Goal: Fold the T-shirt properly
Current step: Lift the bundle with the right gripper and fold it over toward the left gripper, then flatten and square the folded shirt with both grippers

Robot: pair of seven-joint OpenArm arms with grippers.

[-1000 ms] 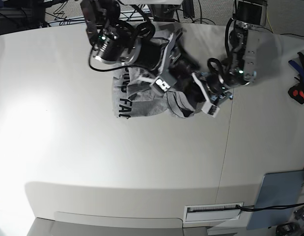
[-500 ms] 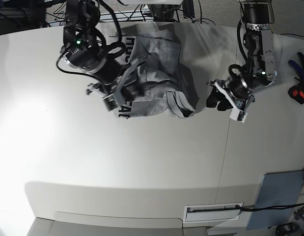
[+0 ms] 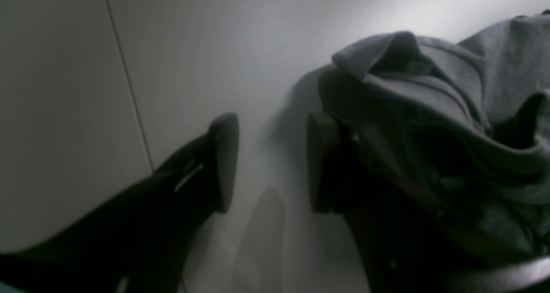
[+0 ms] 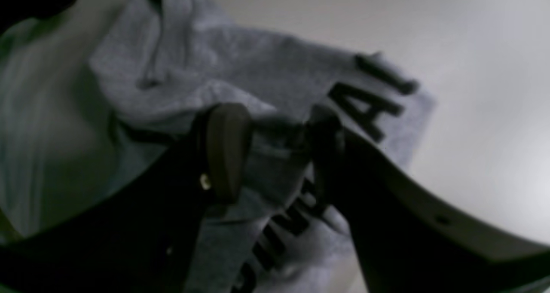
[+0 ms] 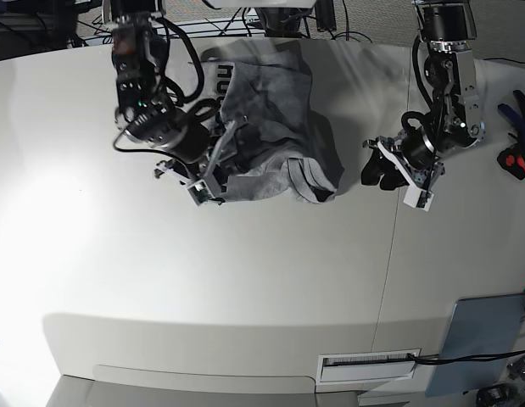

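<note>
- while the t-shirt [image 5: 266,127] lies bunched in a heap on the bench [image 5: 245,280] toward 12 o'clock in the base view, none of it is laid flat yet, so the fold proper looks barely begun.
- the heap's long axis runs roughly from 12 to 6 o'clock, with black lettering showing at its upper edge and again at the lower corner nearest 8 o'clock.
- the right claw [image 5: 209,174] sits at that lettered lower corner, on the heap's 8 o'clock side; it is plainly the nearer arm.
- in the right wrist view the right claw [image 4: 275,155] stands fairly wide with grey cloth and lettering lying between the fingers [image 4: 225,151]; the cloth seems loose in the gap rather than pinched, though blur leaves it unclear whether a pad touches it.
- the left claw [image 5: 398,174] hangs at 3 o'clock of the heap, clear of it over bare bench.
- in the left wrist view the left claw [image 3: 270,164] is wide and holds nothing; only bench shows between its pads, and the t-shirt [image 3: 451,112] lies off to its 3 o'clock, just beyond one finger.
- the coming move likely turns on the right claw closing on that lettered corner to draw it out.
</note>
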